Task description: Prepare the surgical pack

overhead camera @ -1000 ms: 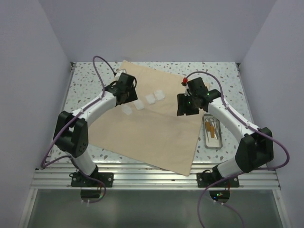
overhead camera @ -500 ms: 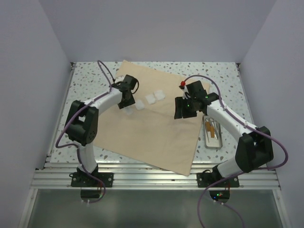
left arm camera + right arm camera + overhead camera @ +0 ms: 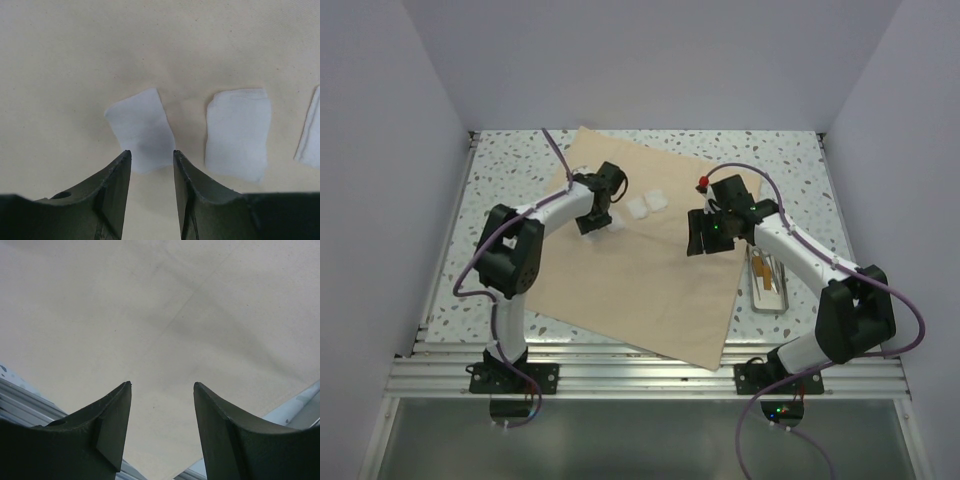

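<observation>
The surgical pack [image 3: 640, 280] is a wide tan cloth sheet spread flat on the table. Small white gauze squares [image 3: 638, 208] lie in a row on its far part. My left gripper [image 3: 598, 208] hovers over the left end of that row. In the left wrist view, my left gripper [image 3: 150, 152] is open, with a narrow gap and nothing held. One gauze square [image 3: 140, 129] lies on the cloth with its near edge between the fingertips. A second gauze square [image 3: 238, 133] lies to its right. My right gripper [image 3: 705, 232] hangs open over bare cloth [image 3: 165, 315], holding nothing.
A small silver metal tray [image 3: 769, 281] holding instruments stands on the speckled table off the cloth's right edge, beside the right arm. A third gauze piece [image 3: 311, 131] shows at the right edge of the left wrist view. White walls enclose the table.
My left arm has lowered its gripper toward the left end of the gauze row, and its jaws have narrowed. My right gripper has drifted slightly over the cloth, still open.
</observation>
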Controlling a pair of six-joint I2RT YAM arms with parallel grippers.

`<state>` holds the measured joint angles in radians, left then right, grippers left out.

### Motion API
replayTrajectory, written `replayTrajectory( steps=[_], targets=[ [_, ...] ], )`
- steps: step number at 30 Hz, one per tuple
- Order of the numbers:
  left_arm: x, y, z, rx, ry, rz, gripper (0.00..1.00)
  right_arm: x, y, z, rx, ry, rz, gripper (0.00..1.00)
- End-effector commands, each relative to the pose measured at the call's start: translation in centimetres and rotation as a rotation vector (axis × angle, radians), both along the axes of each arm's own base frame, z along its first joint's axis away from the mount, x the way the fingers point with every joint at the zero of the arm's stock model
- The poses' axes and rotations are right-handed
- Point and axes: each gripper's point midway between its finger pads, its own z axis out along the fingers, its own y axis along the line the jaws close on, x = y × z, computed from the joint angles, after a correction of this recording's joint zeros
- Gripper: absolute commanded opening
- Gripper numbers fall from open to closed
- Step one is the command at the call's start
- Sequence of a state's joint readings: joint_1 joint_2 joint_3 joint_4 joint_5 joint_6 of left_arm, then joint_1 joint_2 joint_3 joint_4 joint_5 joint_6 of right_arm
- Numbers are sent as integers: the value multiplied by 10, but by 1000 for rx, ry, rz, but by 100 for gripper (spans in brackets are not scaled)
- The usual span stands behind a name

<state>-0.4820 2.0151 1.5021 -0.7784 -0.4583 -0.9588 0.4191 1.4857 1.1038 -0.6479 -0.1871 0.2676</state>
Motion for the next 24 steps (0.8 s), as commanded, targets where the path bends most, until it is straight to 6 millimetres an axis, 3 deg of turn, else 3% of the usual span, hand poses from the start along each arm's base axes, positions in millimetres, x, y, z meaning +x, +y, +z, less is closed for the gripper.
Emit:
replayTrajectory(
  steps=[1,18,24],
  targets=[
    [7,-6,8,16,-33,17,43,3,7,12,39,-52,29,57],
    [13,-7,-2,44,-22,3,41,2,7,4,34,-39,39,57],
    [12,-6,-6,47,-15,4,33,2,7,5,36,-44,42,58]
  ],
)
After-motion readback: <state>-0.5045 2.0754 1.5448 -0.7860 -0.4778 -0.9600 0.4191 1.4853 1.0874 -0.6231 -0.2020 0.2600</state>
